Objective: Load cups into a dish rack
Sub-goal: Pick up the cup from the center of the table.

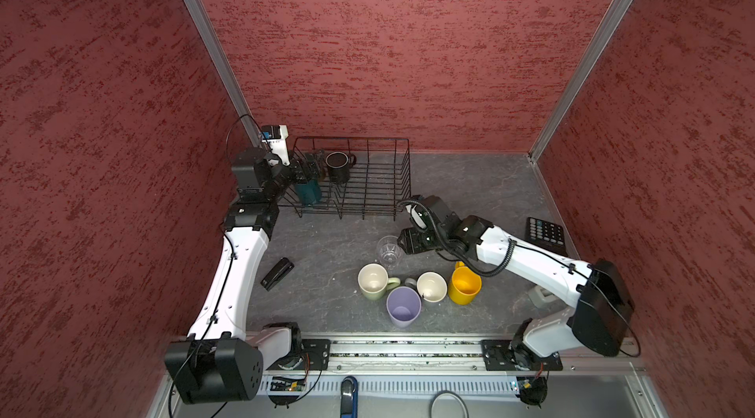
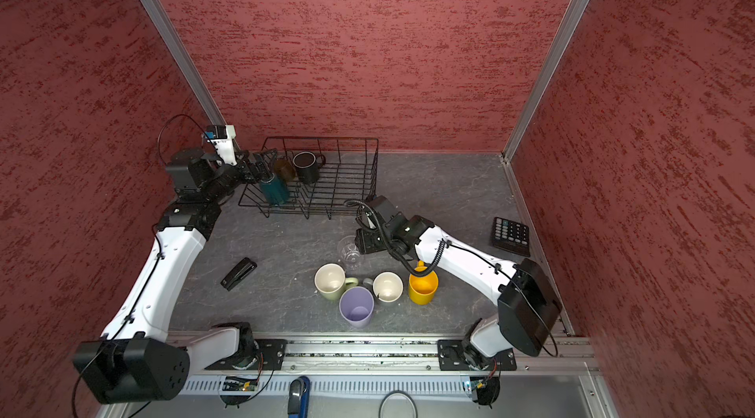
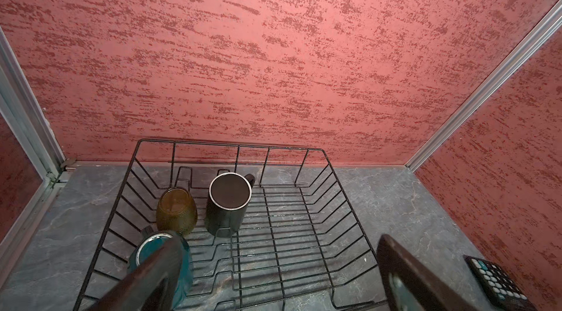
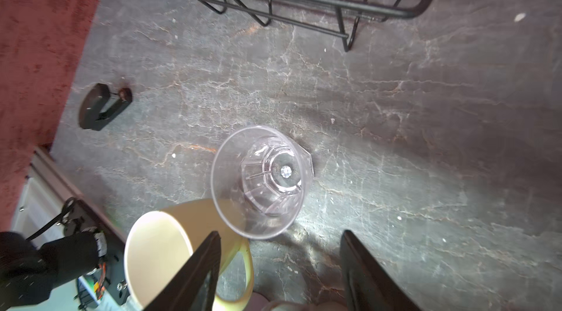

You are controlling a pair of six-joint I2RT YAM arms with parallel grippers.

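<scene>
Tip for this grab: bring the right gripper (image 4: 281, 233), fingers parted and empty, in level from 3 o'clock of the clear glass (image 1: 389, 250) in a top view so they straddle the wall under the rim, then squeeze gently and lift straight, because the pale green mug (image 1: 372, 280) sits just beside it at 7 o'clock. Glass looks see-through with a faceted ribbed base, upright on the table (image 1: 318, 256), dish rack (image 1: 402, 179) off at 11 o'clock. Left gripper (image 3: 279, 238) hangs spread wide, holding nothing, over the dish rack by the teal mug (image 2: 274, 189).
</scene>
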